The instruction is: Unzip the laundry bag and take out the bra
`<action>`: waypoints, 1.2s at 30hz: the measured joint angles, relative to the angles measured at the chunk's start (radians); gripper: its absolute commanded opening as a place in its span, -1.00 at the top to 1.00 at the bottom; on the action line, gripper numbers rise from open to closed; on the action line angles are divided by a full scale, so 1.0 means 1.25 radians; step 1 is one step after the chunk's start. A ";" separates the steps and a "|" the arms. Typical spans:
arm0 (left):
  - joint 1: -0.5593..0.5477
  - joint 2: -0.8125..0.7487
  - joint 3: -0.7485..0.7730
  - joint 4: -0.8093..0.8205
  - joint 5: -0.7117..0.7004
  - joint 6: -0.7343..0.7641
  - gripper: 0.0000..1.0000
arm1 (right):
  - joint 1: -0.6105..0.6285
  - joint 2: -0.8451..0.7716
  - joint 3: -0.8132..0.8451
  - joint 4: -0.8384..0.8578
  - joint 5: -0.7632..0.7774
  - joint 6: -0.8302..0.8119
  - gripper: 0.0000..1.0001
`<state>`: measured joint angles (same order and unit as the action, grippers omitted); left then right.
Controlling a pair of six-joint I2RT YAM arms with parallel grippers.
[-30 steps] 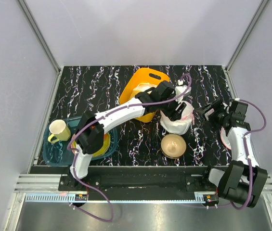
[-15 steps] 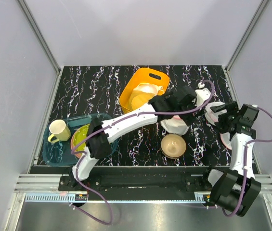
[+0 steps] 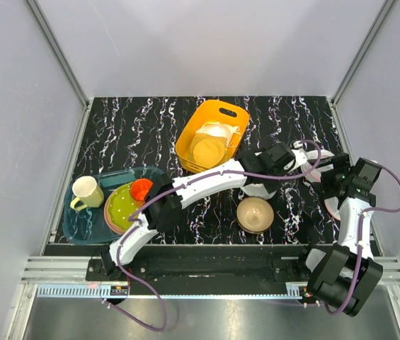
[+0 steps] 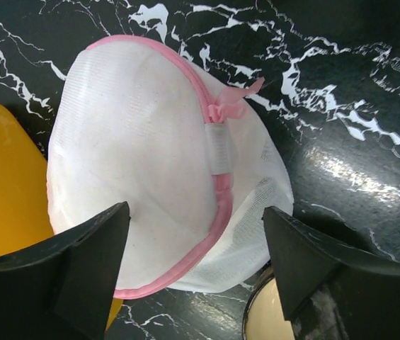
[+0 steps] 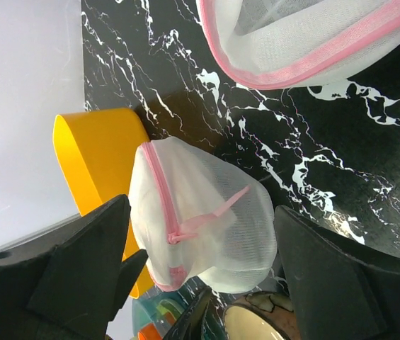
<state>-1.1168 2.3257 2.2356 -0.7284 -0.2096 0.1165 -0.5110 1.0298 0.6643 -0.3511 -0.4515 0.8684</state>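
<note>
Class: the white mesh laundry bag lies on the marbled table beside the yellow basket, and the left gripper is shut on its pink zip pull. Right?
No. The left wrist view shows the left gripper open, jaws spread either side of the laundry bag, with nothing holding the pink zip pull. The bag does lie on the marbled table beside the yellow basket.

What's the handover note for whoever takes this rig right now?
Left end effector: open, holding nothing, poised over the laundry bag.
Right end effector: open, holding nothing, facing the bag from the side and apart from it.
Bag: on the table between the yellow basket and the tan bowl, with the pink zip pull exposed.
Done: nothing visible; the zip looks shut.
Left: grip the pull, unzip, take out the bra, which cannot be seen through the mesh.
</note>
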 measured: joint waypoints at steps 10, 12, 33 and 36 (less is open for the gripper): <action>0.007 -0.014 -0.071 0.085 -0.022 0.033 1.00 | -0.005 0.005 -0.022 0.023 -0.048 0.003 -0.72; 0.016 -0.056 -0.161 0.129 0.000 0.035 1.00 | -0.006 0.022 -0.022 0.043 -0.080 -0.003 -0.63; 0.240 -0.429 -0.477 0.323 0.565 0.031 1.00 | 0.194 -0.093 0.060 0.033 -0.176 -0.211 0.05; 0.240 -0.429 -0.479 0.324 0.598 0.026 1.00 | 0.207 -0.098 0.093 0.024 -0.180 -0.225 0.08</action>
<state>-0.8165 1.7889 1.6375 -0.3237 0.5377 0.1490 -0.2520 0.9070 0.7811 -0.3206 -0.6769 0.5877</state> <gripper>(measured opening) 0.012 0.474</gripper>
